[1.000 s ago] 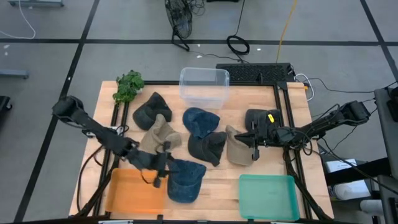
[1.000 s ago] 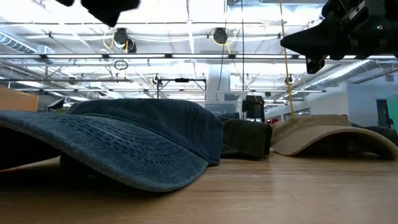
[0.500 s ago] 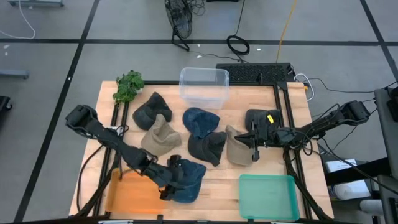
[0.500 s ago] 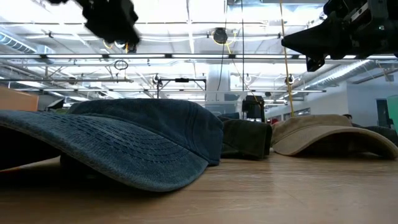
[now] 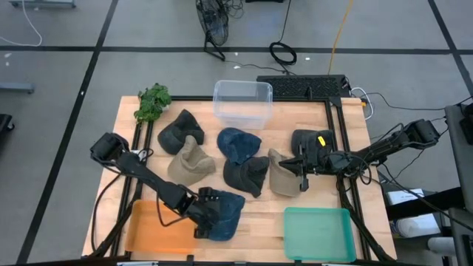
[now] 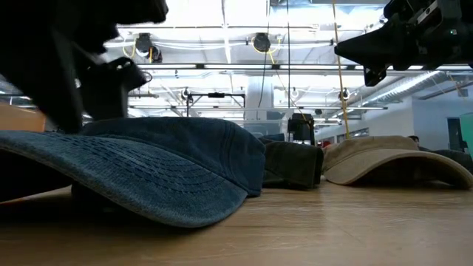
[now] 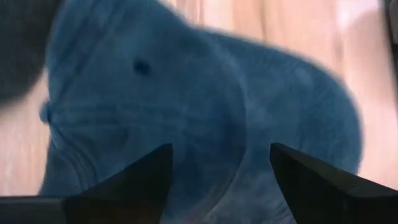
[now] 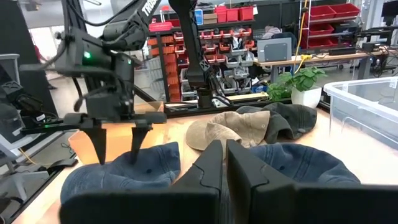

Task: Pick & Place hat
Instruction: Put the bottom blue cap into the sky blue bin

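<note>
A blue denim hat (image 5: 225,213) lies brim-down on the near part of the table, large in the low view (image 6: 162,162). My left gripper (image 5: 202,214) stands over the hat's crown (image 7: 186,106), open and pointing down. The right wrist view shows its two fingers (image 8: 118,155) spread on either side of the crown top. My right gripper (image 5: 303,179) waits, shut, above a tan hat (image 5: 283,177) toward the table's right, raised well off the table in the low view (image 6: 369,70). My left gripper comes at the blue hat's crown (image 8: 124,171) from above, fingers apart. Its fingertips (image 6: 70,122) reach the level of the cloth; whether they touch it I cannot tell.
An orange tray (image 5: 151,230) lies left of the blue hat and a green tray (image 5: 318,233) to its right, both at the near edge. Several other hats crowd the table's middle (image 5: 247,174). A clear bin (image 5: 242,103) and a plant (image 5: 153,103) sit at the far side.
My left gripper has moved toward the table's near edge and come down from above onto the blue hat's crown. The hat has kept its place.
</note>
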